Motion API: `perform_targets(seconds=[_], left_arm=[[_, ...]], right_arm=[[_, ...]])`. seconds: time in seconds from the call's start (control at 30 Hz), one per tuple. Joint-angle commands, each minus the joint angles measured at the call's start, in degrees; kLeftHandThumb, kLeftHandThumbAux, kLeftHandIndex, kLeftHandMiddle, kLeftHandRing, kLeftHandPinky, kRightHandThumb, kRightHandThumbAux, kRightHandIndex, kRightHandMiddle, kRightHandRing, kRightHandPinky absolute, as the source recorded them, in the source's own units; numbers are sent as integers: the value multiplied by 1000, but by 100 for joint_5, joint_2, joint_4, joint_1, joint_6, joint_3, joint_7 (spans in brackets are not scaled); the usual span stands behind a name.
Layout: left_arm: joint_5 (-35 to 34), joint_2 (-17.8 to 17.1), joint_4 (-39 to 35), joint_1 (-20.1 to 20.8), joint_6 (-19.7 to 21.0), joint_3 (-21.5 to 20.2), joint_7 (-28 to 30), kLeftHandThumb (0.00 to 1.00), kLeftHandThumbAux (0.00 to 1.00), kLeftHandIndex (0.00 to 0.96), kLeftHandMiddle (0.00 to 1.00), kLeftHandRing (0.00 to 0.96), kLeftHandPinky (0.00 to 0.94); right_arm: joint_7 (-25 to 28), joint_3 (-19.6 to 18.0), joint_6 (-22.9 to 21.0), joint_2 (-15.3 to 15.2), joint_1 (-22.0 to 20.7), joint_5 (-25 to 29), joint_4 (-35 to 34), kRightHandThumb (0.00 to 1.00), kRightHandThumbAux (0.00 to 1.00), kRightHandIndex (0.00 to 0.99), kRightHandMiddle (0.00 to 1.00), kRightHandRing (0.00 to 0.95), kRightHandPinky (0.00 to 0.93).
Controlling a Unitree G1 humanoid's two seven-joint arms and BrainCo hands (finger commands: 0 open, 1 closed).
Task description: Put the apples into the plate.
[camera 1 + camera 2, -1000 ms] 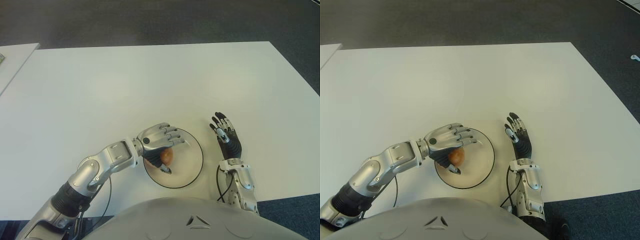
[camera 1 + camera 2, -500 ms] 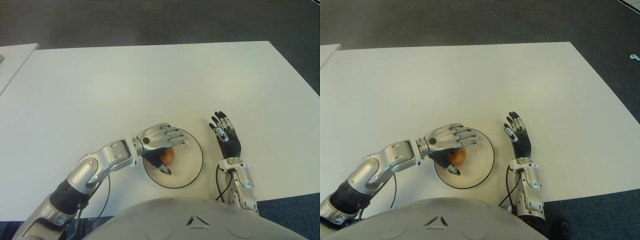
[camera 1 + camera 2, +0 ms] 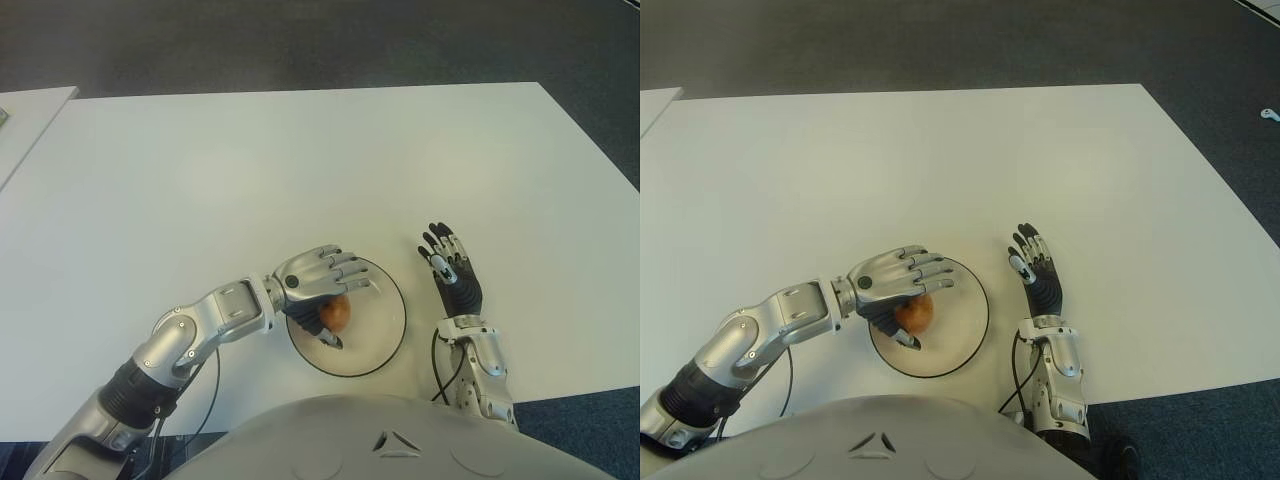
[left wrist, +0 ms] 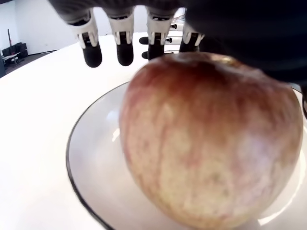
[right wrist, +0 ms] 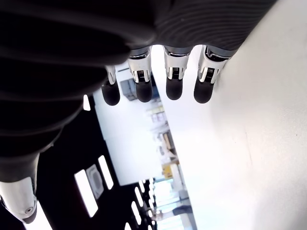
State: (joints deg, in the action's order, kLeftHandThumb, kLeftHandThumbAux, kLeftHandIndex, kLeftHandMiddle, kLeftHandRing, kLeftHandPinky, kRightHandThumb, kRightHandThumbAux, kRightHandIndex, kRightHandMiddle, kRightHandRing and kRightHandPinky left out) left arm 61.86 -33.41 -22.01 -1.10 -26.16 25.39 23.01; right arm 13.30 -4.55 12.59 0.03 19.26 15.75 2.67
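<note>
One apple in plate, under left hand, fingers loosely spread.

We see a red-and-yellow streaked apple on a white plate rimmed in black; the surface is white, both the left hand and the right hand silver with black fingertips, the floor dark grey

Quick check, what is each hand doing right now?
Left hand: over the plate, apple under its palm with fingers extended; it is not gripping.
Right hand: open, holding nothing, right of the plate.
</note>
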Motion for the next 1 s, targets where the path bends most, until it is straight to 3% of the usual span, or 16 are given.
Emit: perform_targets(seconds=[0.03,0.13,0.27,0.37,0.43,0.53,0.6,0.77,1.0], left_arm=[[-181,82,-192,-294,407,-389,-142,0,253,0,0,0,0],[-368,611,-392,-703,1077,-692,-322,0,282,0,0,0,0],[-755,1775,-558,-1325,2176,-1018,-964,38,329,6,0,2,65],[-1389,2295,-566,-1540,2514,-1389,-1404,82,346,34,12,29,122],[-1653,2604,-596,-1654,2698,-1479,-1583,132,355,82,49,86,207],[-2764,3930,-931,-1917,3722,-1598,-1747,181,375,138,112,147,246],[-3495,4497,-1143,-2068,4002,-1754,-1909,203,401,171,152,179,263],[-4492,4853,-1262,-2333,3804,-2006,-2234,230,461,243,218,231,310],[-5278,4424,-861,-2809,2948,-1884,-2646,212,508,304,244,240,282]], right_arm=[[-3,38,-151,69,202,-30,243,243,606,104,76,9,0],[44,52,-59,76,215,-28,257,252,597,118,80,8,0],[82,44,-56,57,266,1,224,266,574,133,62,1,0],[118,20,-47,46,279,40,227,270,567,137,56,0,0],[138,3,-44,40,283,64,230,277,563,140,57,0,0],[165,-16,-24,55,271,91,246,291,550,148,55,0,0],[167,-17,-25,67,279,94,230,302,536,156,47,0,0],[142,38,20,114,391,54,-4,314,522,175,49,0,0],[128,88,135,142,454,-15,-125,340,535,230,104,26,13]])
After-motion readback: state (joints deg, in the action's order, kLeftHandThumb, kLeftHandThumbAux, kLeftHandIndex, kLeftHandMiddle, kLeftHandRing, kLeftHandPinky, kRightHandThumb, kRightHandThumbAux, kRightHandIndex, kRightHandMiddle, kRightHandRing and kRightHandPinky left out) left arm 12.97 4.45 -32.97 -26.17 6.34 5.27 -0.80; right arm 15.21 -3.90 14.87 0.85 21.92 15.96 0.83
